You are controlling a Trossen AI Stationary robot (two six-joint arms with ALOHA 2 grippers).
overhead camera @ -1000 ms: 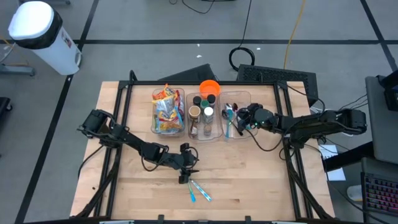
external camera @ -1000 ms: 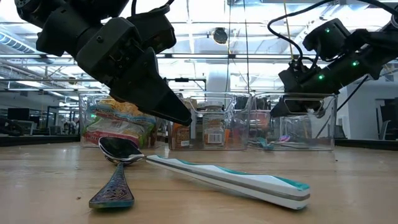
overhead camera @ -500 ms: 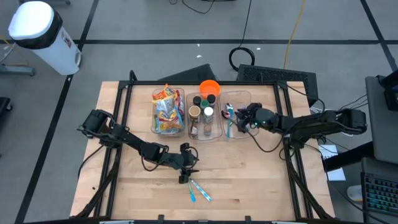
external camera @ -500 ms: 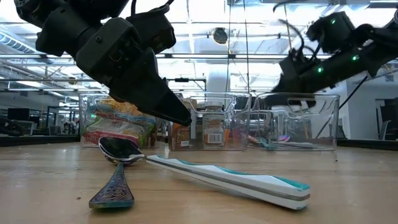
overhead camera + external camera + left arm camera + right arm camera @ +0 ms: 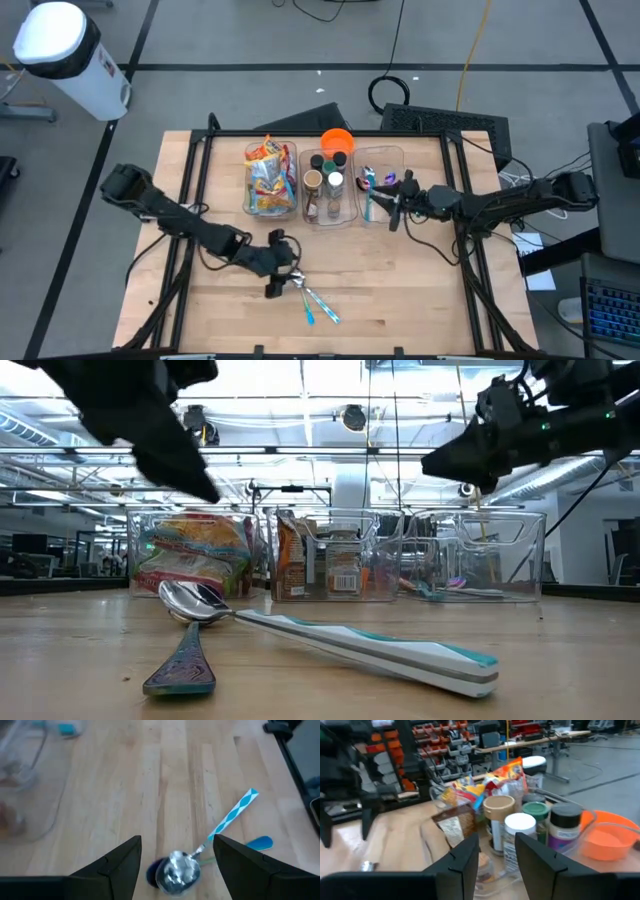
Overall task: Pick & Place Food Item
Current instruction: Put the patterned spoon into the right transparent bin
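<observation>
On the wooden bench [image 5: 400, 290] we find three clear bins in a row: the left bin [image 5: 271, 180] holds snack packets [image 5: 266, 172], the middle bin [image 5: 331, 186] holds capped jars and bottles [image 5: 327, 170], and the right bin [image 5: 379, 184] holds cutlery. An orange bowl [image 5: 337, 140] stands just behind the middle bin.

The left tool [image 5: 277, 283] sits low over the front of the bench with its fingers spread wide and nothing between them. The spoon [image 5: 178, 869], metal bowl upward, lies between and just ahead of the fingertips, resting across a blue-green handled utensil [image 5: 380, 652].

The right tool [image 5: 394, 208] hangs at the front edge of the right bin; its fingers stand narrowly apart and we see nothing held.

We judge the step in hand to be the left tool's grasp of the spoon. To do it well, we advise centring the fingers on the bowl or neck, descending squarely, and closing on the spoon alone so the teal utensil beneath is not dragged. The bowl is smooth and rounded; slippage is the likely fault.

Labels: packets and jars carry printing, and one carton in the low view shows a panel of small text; none of it is readable
</observation>
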